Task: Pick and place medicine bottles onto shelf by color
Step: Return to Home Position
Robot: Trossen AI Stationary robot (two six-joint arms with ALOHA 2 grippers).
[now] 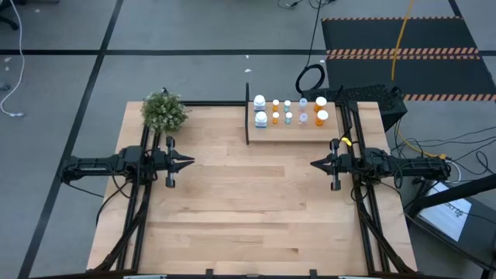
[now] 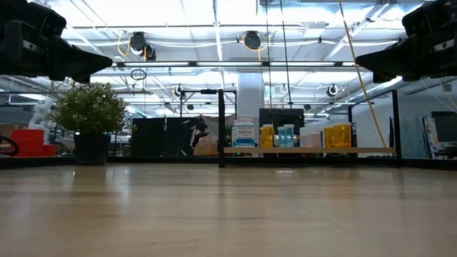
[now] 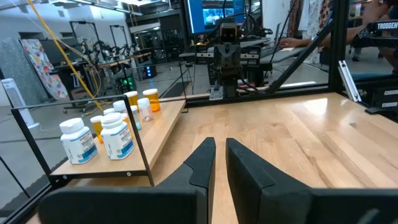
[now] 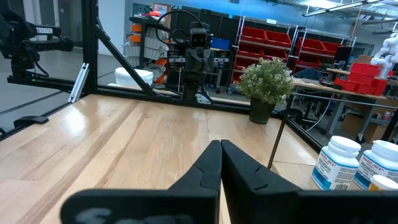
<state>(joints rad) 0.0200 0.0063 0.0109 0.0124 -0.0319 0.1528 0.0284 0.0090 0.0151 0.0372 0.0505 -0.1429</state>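
Wooden bench (image 1: 248, 217) carries both arms. Shelf (image 1: 294, 134) sits at far edge, nearer right arm. Left gripper (image 1: 188, 161) and right gripper (image 1: 315, 164) hover mid-bench, well apart, tips facing, fingers pressed together or nearly so, nothing held. Medicine bottles (image 1: 288, 118) all stand on shelf in pairs: white at post end, then orange, pale, larger orange.
Risk: right arm swinging near shelf could jolt board and topple close-set bottles.
Unclear: pale bottle count, labels; low view overlaps rows.

left fingers (image 3: 202, 163) close together | shelf (image 3: 163, 132) near | white bottles (image 3: 117, 138) at its near end, orange bottles (image 3: 150, 99) farther
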